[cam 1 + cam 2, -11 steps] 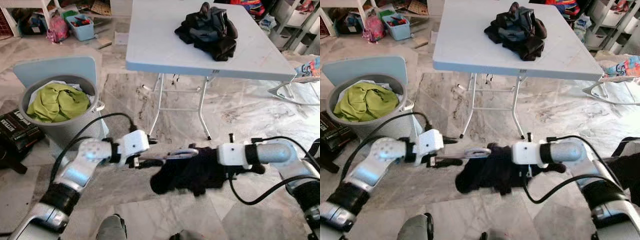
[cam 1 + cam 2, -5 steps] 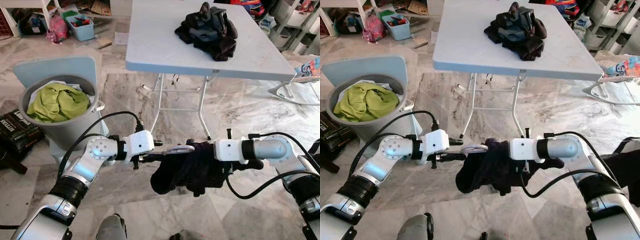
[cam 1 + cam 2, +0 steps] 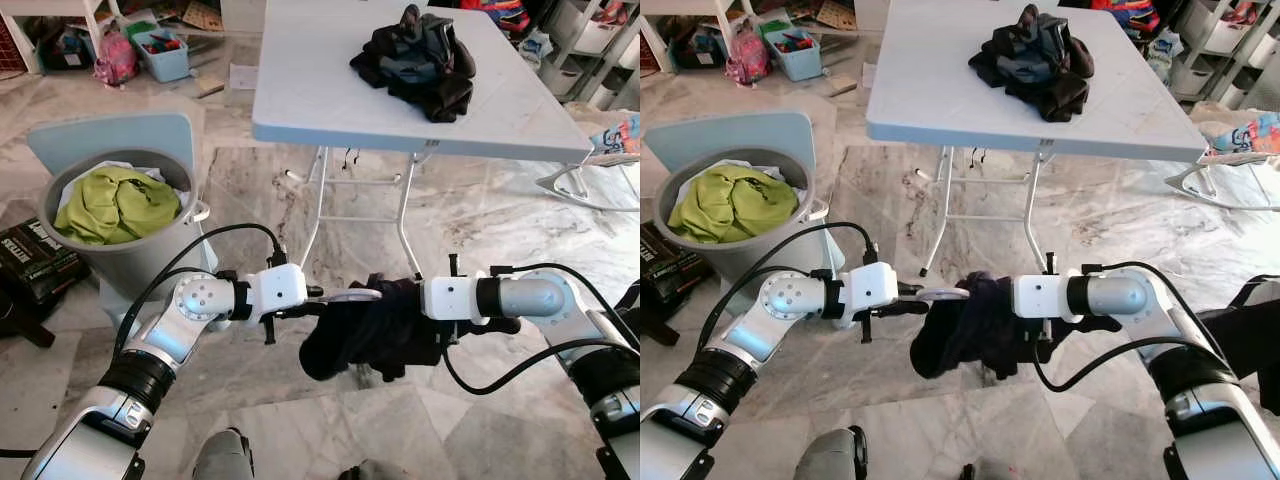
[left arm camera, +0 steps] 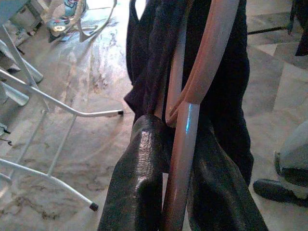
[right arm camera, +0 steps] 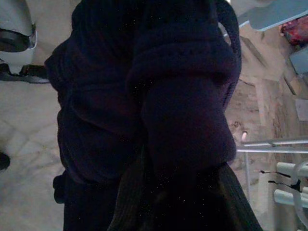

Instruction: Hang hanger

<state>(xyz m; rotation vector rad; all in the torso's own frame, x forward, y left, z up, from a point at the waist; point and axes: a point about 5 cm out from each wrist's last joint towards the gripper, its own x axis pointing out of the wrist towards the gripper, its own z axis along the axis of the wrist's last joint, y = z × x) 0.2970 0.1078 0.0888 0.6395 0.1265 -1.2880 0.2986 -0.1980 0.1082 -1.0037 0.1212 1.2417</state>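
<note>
A marble floor [image 3: 480, 215] runs under a white folding table [image 3: 330, 90] that carries a heap of dark clothes [image 3: 418, 60]; to the robot's left stands a grey bin [image 3: 125, 255] with a green cloth [image 3: 115, 203] in it.

In the left eye view, the two arms meet in front of the robot. The left gripper [image 3: 312, 300] holds the pale hanger [image 3: 350, 296] by one end, level above the floor. A dark garment [image 3: 370, 330] hangs bunched over the hanger, and the right gripper [image 3: 405, 300] is buried in it from the other side.

In the left wrist view, the black fingers [image 4: 139, 183] are closed tight on the hanger's pinkish bar [image 4: 185, 144], with the garment draped just beyond.

In the right wrist view, dark knit cloth [image 5: 144, 110] is gathered between the fingers [image 5: 130, 202], which are clamped on it.
</note>
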